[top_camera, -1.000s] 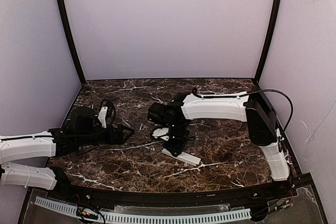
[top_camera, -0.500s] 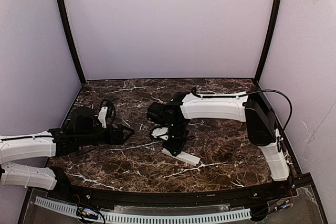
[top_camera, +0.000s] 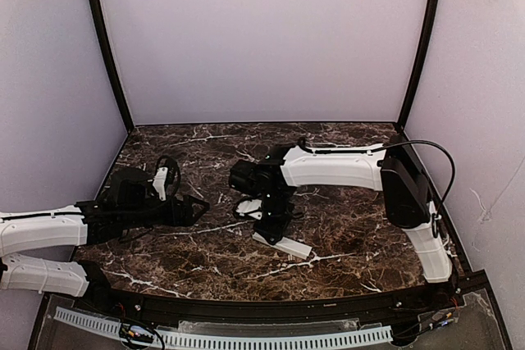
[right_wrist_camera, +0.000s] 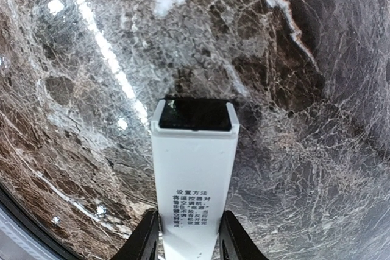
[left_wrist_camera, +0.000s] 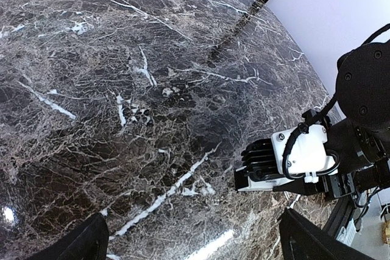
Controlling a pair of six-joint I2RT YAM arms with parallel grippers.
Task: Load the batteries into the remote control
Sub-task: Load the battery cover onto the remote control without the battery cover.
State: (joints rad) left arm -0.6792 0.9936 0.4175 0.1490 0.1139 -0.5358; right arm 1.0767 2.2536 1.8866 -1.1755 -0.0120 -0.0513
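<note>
The remote control (right_wrist_camera: 195, 175) is a slim white bar with printed text and a dark open recess (right_wrist_camera: 195, 115) at its far end. My right gripper (right_wrist_camera: 190, 242) is shut on its near end, one finger on each long side. In the top view the remote (top_camera: 287, 245) sits low over the marble at centre, under the right gripper (top_camera: 275, 223). My left gripper (top_camera: 197, 206) is open and empty at the left, pointing toward the right gripper. In the left wrist view its fingertips (left_wrist_camera: 85, 242) frame bare marble. No blue batteries show in any view.
The marble table (top_camera: 344, 227) is walled by pale panels at the back and sides, with black corner posts (top_camera: 107, 47). The right wrist's white camera block (left_wrist_camera: 298, 153) shows in the left wrist view. A black rail (top_camera: 246, 309) runs along the near edge.
The right arm has stayed in place with the remote in its grip. The left arm has not moved.
</note>
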